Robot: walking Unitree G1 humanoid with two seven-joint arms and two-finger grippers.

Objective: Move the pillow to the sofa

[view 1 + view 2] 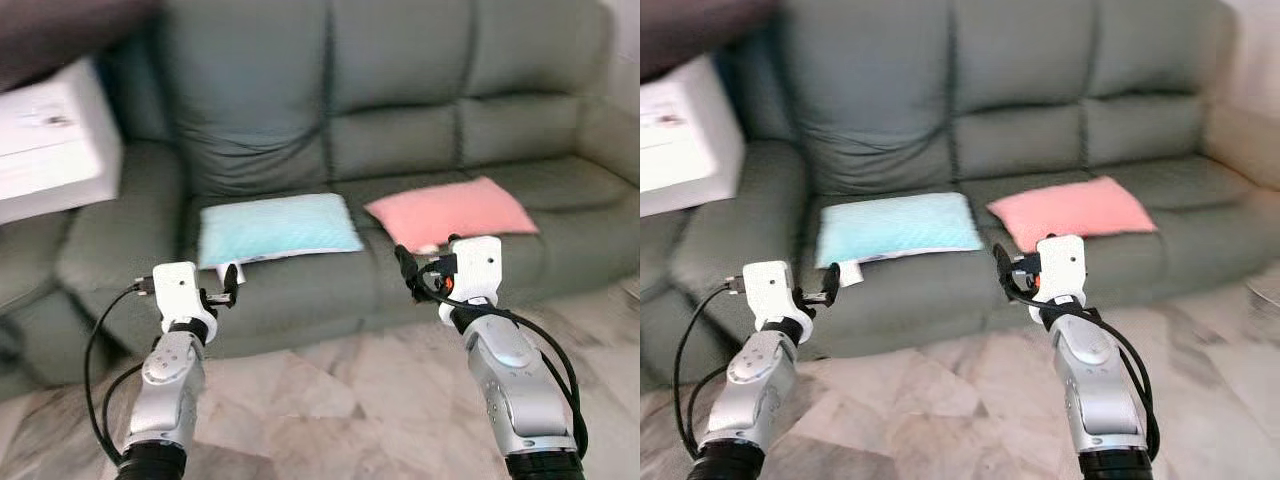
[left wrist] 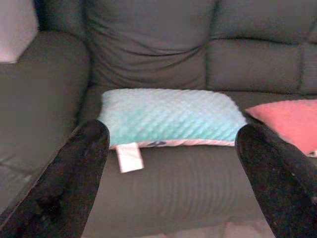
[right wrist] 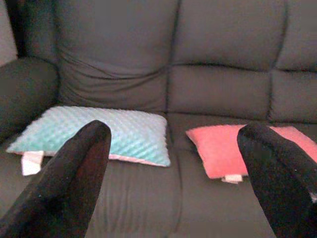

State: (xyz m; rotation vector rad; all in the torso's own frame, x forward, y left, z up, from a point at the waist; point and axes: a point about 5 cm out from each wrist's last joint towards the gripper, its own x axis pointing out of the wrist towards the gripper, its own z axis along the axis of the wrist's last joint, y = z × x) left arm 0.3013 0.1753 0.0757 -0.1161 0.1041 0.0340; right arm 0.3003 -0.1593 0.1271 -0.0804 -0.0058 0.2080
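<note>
Both tools (image 2: 168, 188) (image 3: 173, 183) raised (fingers apart)

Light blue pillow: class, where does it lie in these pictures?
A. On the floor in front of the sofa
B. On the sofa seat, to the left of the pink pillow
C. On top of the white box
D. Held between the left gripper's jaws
B: the light blue pillow lies flat on the sofa seat, left of the pink pillow, and both grippers are apart from it.
</note>
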